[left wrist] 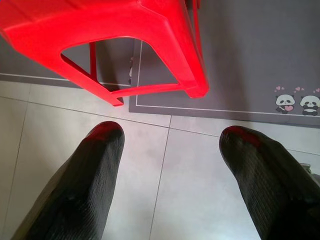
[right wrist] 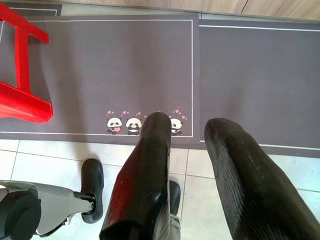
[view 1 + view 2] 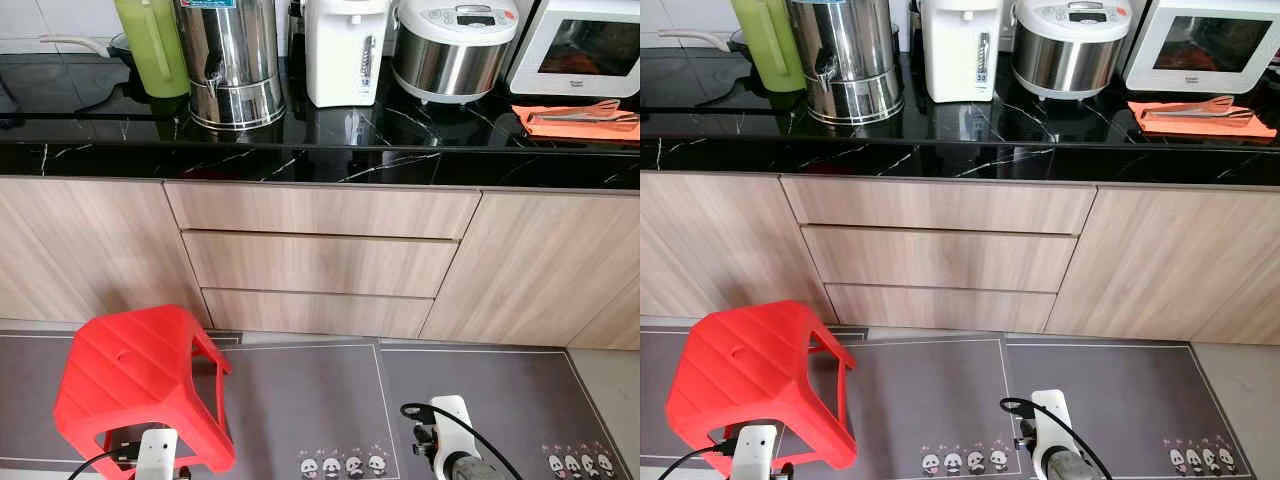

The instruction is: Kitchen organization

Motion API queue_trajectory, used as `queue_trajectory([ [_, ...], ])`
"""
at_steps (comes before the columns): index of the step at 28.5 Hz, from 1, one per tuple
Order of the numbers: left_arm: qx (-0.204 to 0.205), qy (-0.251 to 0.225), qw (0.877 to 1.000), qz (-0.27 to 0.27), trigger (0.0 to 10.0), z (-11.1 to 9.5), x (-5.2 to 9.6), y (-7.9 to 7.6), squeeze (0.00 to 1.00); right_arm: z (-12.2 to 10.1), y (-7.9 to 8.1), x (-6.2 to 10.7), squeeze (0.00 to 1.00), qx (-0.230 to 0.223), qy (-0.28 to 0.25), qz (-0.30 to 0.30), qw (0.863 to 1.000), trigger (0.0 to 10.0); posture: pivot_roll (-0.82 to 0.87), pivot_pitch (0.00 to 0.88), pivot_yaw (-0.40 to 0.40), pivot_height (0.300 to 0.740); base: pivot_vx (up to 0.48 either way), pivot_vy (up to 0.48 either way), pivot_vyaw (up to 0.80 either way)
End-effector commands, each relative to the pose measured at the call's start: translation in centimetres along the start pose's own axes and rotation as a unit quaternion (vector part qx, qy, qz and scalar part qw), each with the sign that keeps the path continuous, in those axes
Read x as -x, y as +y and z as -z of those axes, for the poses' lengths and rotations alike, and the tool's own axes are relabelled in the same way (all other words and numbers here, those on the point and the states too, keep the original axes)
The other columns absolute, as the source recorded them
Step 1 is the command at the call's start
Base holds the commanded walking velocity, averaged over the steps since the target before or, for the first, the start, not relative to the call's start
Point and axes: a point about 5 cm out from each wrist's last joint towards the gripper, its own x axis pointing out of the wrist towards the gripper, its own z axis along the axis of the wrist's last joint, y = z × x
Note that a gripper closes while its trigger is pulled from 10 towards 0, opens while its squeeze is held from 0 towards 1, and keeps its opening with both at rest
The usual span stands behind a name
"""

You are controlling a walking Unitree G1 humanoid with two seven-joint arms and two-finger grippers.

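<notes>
Both hands hung empty, left hand wide, right hand narrower; we risked clipping the red stool.

Black counter, veined white, over pale wood-grain drawers. On the counter: a green jug, a shiny steel urn, a white kettle, a white-and-silver cooker, a white oven and an orange cloth. Below the drawers, a bright red stool on a grey mat, white-lined, with black-and-white pandas and pink hearts. Pale grey floor tiles.
</notes>
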Motion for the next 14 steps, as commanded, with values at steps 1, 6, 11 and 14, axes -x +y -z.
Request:
queue_trajectory([
  [1, -0.002, 0.004, 1.0, -0.004, 10.0, 0.05, -0.02, 0.22, 0.0, 0.03, 0.09, -0.01, 0.0, -0.003, 0.002, -0.001, 1.0, 10.0, 0.03, 0.0, 0.006, 0.74, 0.0, 0.0, 0.0],
  [6, 0.003, 0.003, 1.0, -0.004, 10.0, 0.04, -0.01, 0.08, 0.0, -0.06, 0.06, -0.04, 0.0, 0.0, 0.004, -0.002, 1.0, 10.0, 0.03, 0.0, 0.002, 0.74, 0.0, 0.0, 0.0],
  [11, 0.003, 0.003, 1.0, -0.004, 10.0, 0.04, -0.01, 0.08, 0.0, -0.06, 0.06, -0.04, 0.0, 0.0, 0.004, -0.002, 1.0, 10.0, 0.03, 0.0, 0.002, 0.74, 0.0, 0.0, 0.0],
  [14, 0.003, 0.003, 1.0, -0.004, 10.0, 0.04, -0.01, 0.08, 0.0, -0.06, 0.06, -0.04, 0.0, 0.0, 0.004, -0.002, 1.0, 10.0, 0.03, 0.0, 0.002, 0.74, 0.0, 0.0, 0.0],
])
